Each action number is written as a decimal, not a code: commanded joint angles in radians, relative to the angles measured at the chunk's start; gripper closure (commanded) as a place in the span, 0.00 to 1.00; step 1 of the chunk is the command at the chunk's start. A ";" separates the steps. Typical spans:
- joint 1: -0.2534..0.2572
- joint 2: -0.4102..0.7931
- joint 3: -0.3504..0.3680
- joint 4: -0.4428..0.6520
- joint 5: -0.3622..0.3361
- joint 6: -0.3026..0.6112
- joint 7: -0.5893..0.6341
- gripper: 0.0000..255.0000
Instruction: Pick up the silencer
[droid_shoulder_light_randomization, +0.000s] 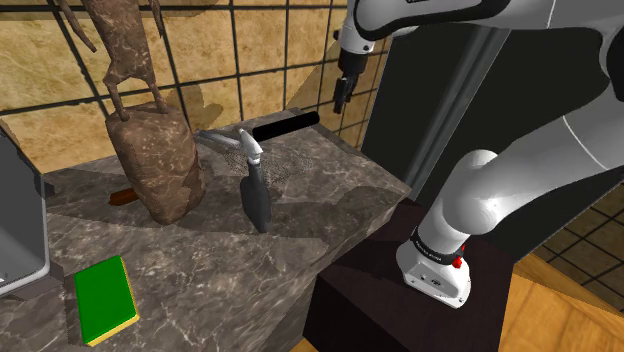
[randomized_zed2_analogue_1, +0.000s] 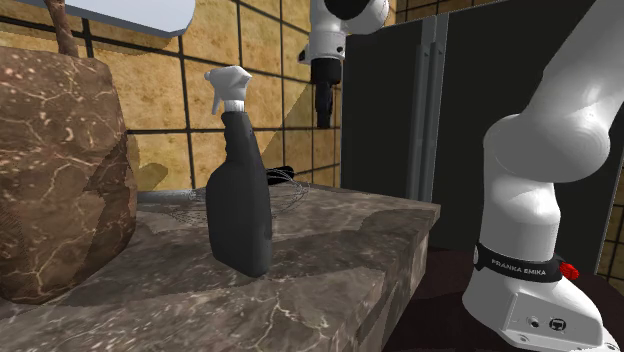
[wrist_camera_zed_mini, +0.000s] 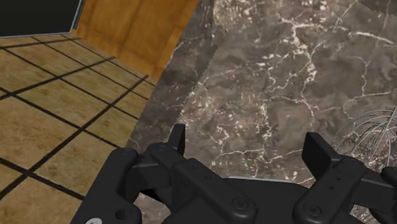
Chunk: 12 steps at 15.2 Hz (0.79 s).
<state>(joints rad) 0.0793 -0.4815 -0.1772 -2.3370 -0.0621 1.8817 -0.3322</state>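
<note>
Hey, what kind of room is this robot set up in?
Probably a kitchen, though I can't be sure. There's a dark marble countertop backed by a tan tiled wall, and on it sit a spray bottle, a green sponge and a wire whisk.

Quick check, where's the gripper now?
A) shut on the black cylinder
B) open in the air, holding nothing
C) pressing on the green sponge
B: the wrist view shows the gripper open over the bare marble counter with nothing in it, and in the shoulder view it hangs clear of the black cylinder.
</note>
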 joint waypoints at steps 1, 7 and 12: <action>0.023 0.083 -0.034 0.039 0.000 0.041 -0.119 0.00; 0.084 0.332 -0.091 0.189 0.045 0.123 -0.439 0.00; 0.108 0.532 -0.092 0.337 0.102 0.156 -0.690 0.00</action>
<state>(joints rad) 0.1828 0.0047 -0.2705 -2.0381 0.0265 2.0343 -0.9649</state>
